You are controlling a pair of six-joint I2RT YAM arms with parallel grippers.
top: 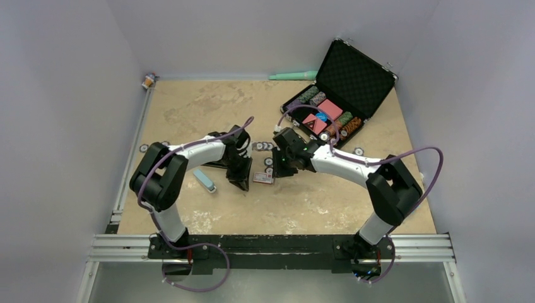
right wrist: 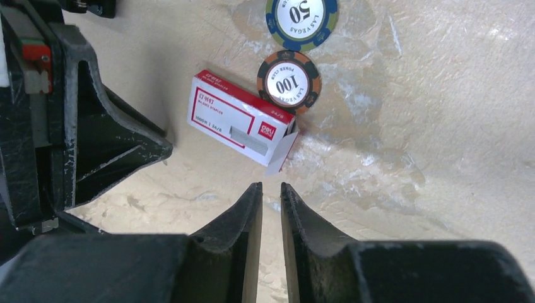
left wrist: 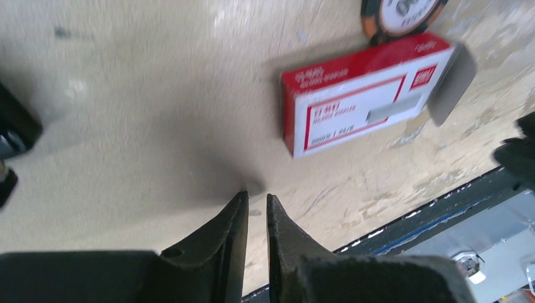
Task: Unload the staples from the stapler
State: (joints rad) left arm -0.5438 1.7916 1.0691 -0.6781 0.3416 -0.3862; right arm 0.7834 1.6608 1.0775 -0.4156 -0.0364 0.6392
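The pale blue stapler [top: 214, 165] lies just left of the left gripper [top: 243, 183]. The staples do not show in any view. In the left wrist view the left gripper [left wrist: 257, 197] hovers close over bare table, its jaws a narrow slit apart with nothing between them. The right gripper [right wrist: 271, 186] stands the same way, a thin gap and nothing held, just short of a red-and-white staple box [right wrist: 243, 120]. Both grippers face each other across that box [top: 263, 178], the right gripper [top: 276, 169] on its right.
Poker chips [right wrist: 289, 82] lie beside the box, and more chips [top: 262, 146] lie behind it. The pale blue stapler [top: 205, 180] sits left of the left gripper. An open black chip case [top: 334, 107] stands at the back right. A teal tube [top: 293, 76] lies by the far wall.
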